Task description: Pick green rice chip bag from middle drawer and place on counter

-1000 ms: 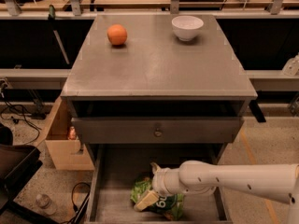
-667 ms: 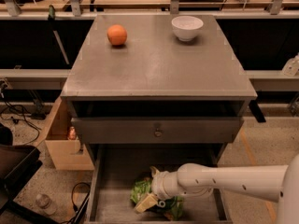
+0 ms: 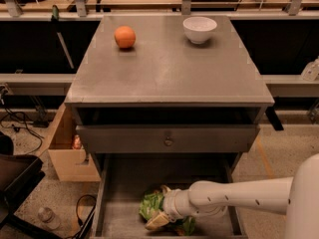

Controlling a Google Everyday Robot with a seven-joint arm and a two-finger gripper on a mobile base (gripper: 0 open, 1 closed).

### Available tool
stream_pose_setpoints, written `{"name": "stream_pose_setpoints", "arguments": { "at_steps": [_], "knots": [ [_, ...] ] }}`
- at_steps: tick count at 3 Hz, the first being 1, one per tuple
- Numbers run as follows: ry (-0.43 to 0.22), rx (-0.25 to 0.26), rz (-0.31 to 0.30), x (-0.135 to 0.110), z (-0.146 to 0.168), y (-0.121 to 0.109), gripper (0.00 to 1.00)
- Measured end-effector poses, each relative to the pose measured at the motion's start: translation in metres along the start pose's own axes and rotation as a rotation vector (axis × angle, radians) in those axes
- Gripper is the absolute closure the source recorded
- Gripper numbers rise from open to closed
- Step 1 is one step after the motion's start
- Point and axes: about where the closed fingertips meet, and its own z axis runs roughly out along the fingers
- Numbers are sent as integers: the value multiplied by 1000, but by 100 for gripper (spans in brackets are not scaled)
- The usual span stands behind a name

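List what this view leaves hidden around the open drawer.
Camera view:
- green rice chip bag: largely covered by the end effector reaching over it in the middle drawer; lettering unreadable.
- middle drawer: front cut off by the bottom picture edge.
- recess under the counter: interior lost in shadow.

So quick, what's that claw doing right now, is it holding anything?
Gripper: down in the middle drawer, at the green rice chip bag; it is open; whether it is closing or holding the bag cannot be told.
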Motion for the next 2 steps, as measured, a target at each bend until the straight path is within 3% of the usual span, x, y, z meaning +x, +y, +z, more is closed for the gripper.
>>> {"name": "stream_pose_setpoints", "arguments": {
  "at_steps": [2],
  "knots": [
    [15, 8, -3, 11, 3, 5, 64]
  ]
}}
